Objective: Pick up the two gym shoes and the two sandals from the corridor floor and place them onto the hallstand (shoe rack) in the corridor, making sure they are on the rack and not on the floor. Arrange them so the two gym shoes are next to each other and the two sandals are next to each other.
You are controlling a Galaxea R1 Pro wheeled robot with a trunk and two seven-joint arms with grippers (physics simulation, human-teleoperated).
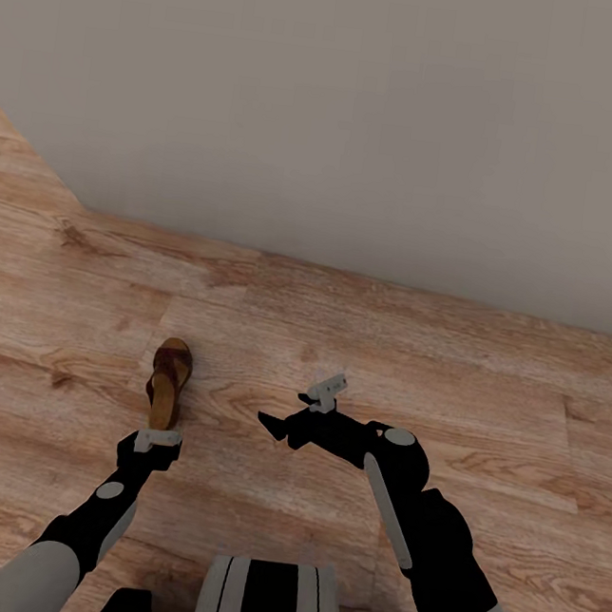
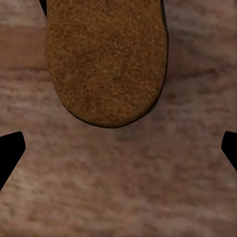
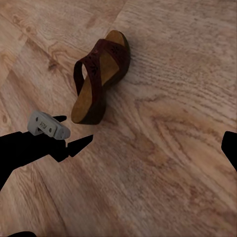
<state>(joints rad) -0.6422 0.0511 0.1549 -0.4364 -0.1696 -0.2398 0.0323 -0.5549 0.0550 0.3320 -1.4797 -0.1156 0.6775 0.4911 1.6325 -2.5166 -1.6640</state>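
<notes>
Hovering my left claw (image 1: 157,440) just short of the sandal (image 1: 168,383), I read its fingers as spread wide: in the left wrist view the two dark tips sit at opposite edges with bare floor (image 1: 360,332) between them and nothing held. The sandal lies on the planks directly ahead of that claw, its rounded heel end (image 2: 106,64) nearest, toe pointing toward the wall (image 1: 368,113).

To do this grasp well, I judge I should ease forward until the sole sits between the fingers, keep the wrist square to the sandal's long axis, drop low enough that the tips bracket the sole's sides rather than the straps, and close slowly so it doesn't skid on the wood.

My right claw (image 1: 300,415) hangs empty off to the sandal's right, near it but apart; its fingers look parted, one tip at each side of the right wrist view, which also shows the sandal (image 3: 98,81) sitting upright on its sole, straps up.

From the left wrist view I can't see the straps or toe, which are cut off at the frame edge. Whether the left tips already touch the floor, I cannot tell. The sandal's far side is hidden in the head view.
</notes>
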